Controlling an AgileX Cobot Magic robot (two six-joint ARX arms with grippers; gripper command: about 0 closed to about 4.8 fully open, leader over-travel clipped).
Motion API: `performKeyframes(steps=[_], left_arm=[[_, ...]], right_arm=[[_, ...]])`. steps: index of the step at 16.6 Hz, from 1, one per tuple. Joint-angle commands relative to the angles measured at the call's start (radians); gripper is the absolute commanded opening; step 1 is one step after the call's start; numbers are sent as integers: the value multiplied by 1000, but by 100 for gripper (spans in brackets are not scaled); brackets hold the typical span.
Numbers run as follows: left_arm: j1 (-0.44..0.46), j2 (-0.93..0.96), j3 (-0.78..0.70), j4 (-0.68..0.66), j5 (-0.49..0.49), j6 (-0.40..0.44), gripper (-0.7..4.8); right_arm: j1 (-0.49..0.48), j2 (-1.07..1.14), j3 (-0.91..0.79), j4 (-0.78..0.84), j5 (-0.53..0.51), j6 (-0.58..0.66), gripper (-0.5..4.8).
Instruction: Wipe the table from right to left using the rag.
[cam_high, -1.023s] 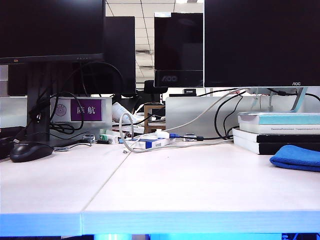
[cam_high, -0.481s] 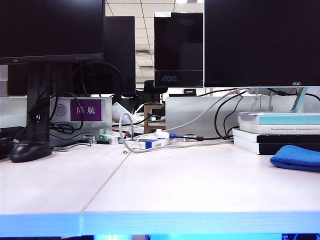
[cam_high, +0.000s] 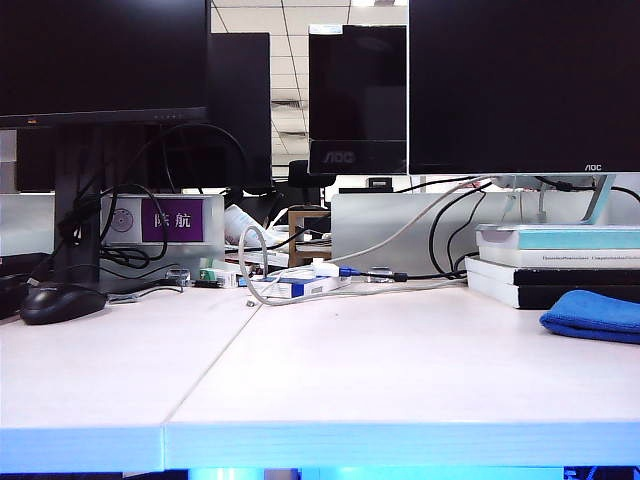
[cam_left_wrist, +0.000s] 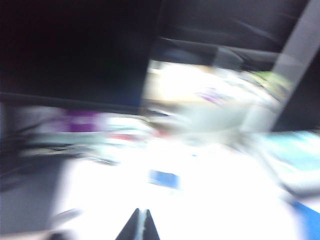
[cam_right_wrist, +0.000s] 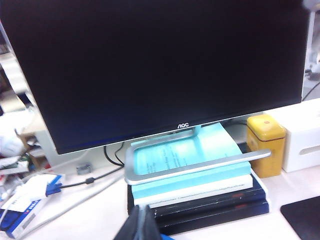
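Observation:
The bright blue rag (cam_high: 592, 315) lies bunched on the white table (cam_high: 380, 360) at its far right, in front of a stack of books. Neither gripper shows in the exterior view. In the right wrist view my right gripper (cam_right_wrist: 142, 210) is shut with nothing in it. It points at the book stack, and a sliver of the rag (cam_right_wrist: 166, 237) shows just beside its tips. The left wrist view is badly blurred. My left gripper (cam_left_wrist: 141, 214) hangs over the bright table top with its fingers together, holding nothing.
A black mouse (cam_high: 60, 301) sits at the table's left. Cables and a blue-white box (cam_high: 300, 287) lie at the back middle. The book stack (cam_high: 560, 262) stands under a monitor (cam_high: 520, 85). A yellow tin (cam_right_wrist: 265, 145) and a white box (cam_right_wrist: 302, 132) stand beside the books.

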Motion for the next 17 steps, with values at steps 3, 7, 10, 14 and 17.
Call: performKeyframes(steps=[3,7,10,14,17], left_arm=[[-32,126,255,-116,443,8,-5],[-119,160,369,-249,470,58,-5],[-210,185,433,-482,221,230,-5],[-280,260,517,-698,99,275,-5],[-323,280,531,-715,97,288,-5]], right_arm=[[2,306,294,-190,-24,-52,-5],[2,576,550,-464,-39,-97,-5],[2,684,600,-531,-155,-130,-5],[1,747,600,-607,-174,-132,-5],[1,778,599,-640,-104,-163,-5]])
